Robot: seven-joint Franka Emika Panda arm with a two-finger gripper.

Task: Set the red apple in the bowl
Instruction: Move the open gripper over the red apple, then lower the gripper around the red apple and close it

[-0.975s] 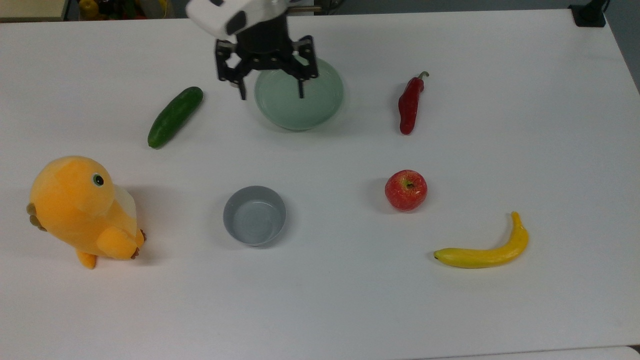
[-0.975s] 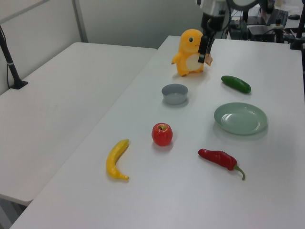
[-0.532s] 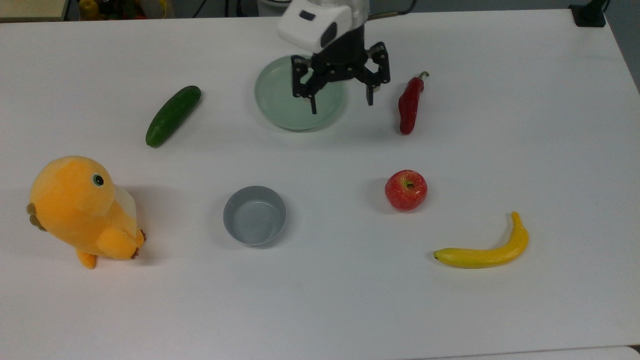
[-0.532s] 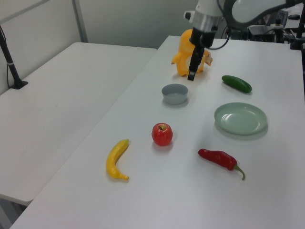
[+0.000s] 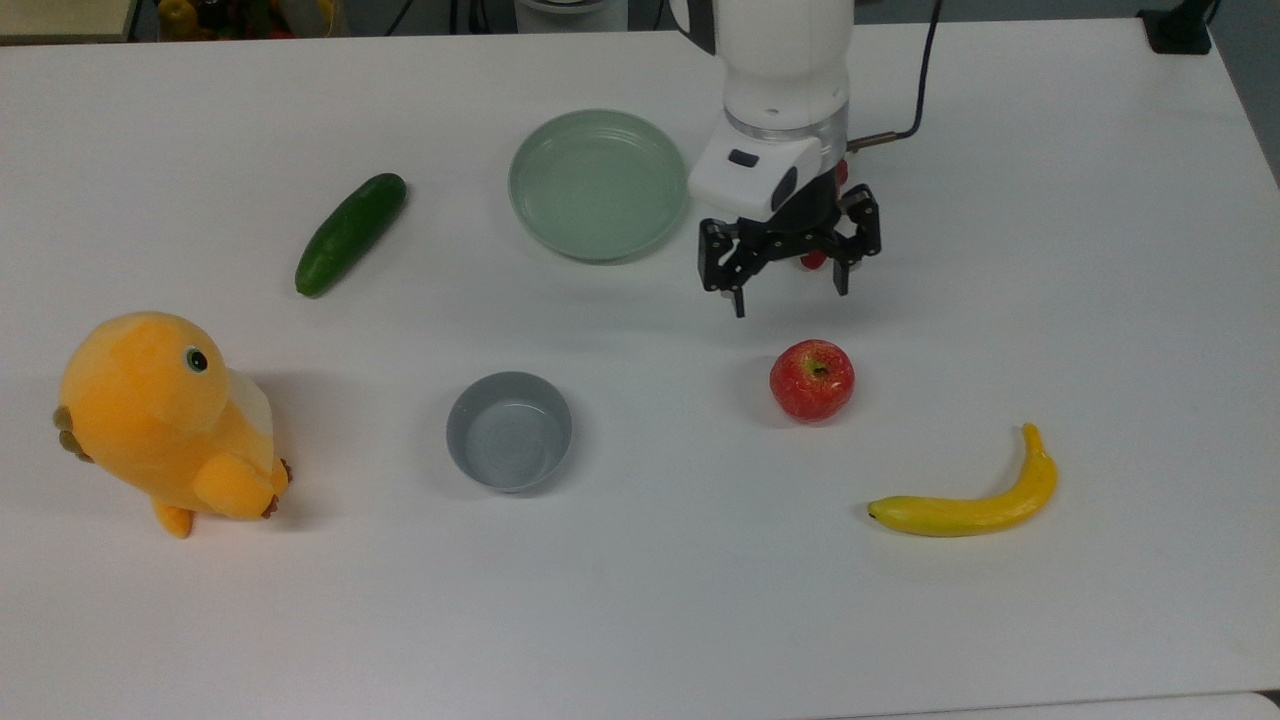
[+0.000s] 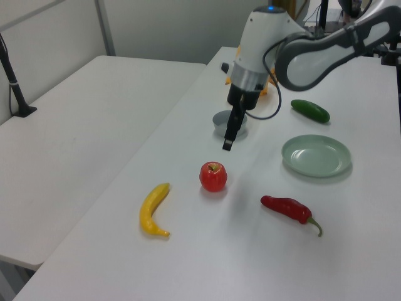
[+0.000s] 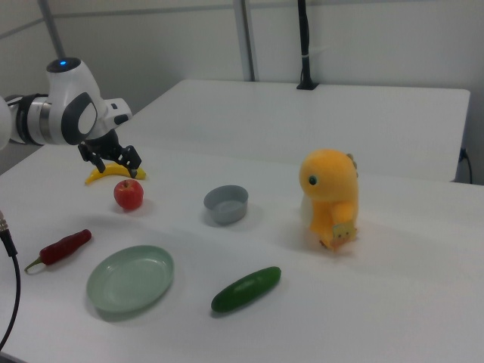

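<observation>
approach step in hand: gripper (image 5: 790, 294) is held above the desk (image 5: 640, 620) with jaws spread and empty, near the red apple (image 5: 812, 380), which sits well apart from the bowl (image 5: 509, 431); centring over it and descent are needed next.

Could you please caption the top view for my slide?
Open tool hovers above the red apple; the grey bowl sits empty.

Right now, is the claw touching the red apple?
Apart. In the top view bare table separates the open claw from the red apple; the left view shows it raised above the apple.
</observation>
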